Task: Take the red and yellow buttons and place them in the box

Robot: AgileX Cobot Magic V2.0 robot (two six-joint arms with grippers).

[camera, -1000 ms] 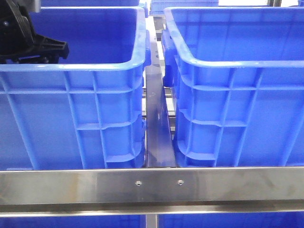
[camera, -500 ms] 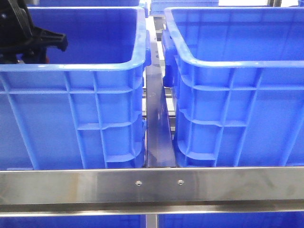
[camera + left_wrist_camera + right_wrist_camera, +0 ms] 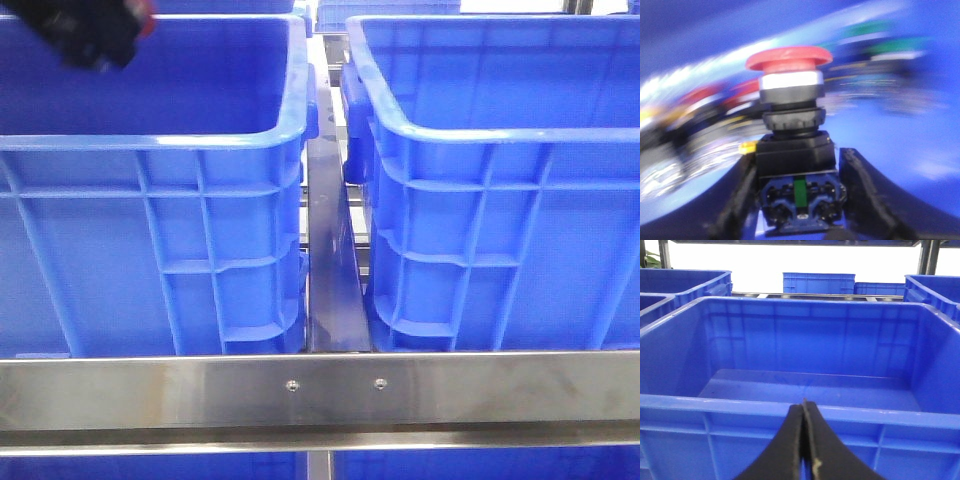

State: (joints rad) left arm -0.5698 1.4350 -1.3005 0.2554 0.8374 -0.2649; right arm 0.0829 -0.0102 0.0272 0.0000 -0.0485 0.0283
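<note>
A red button (image 3: 789,59) with a mushroom cap, silver collar and black body stands between the fingers of my left gripper (image 3: 799,165), which is shut on its body. Behind it, motion-blurred, lie more red buttons (image 3: 705,95), green-capped ones (image 3: 870,30) and a small yellow piece (image 3: 747,147) on a blue floor. In the front view the left gripper (image 3: 90,30) is a dark blur above the left blue crate (image 3: 150,140), with a red speck at its edge. My right gripper (image 3: 804,407) is shut with nothing in it, just outside the near rim of an empty blue crate (image 3: 715,404).
Two tall blue crates stand side by side, the right crate (image 3: 500,135) separated from the left by a narrow metal gap. A steel rail (image 3: 320,385) crosses in front of them. More blue crates (image 3: 817,282) stand farther back.
The left gripper has risen from inside the left crate to the top left corner of the front view and is now motion-blurred. The crates have not moved.
</note>
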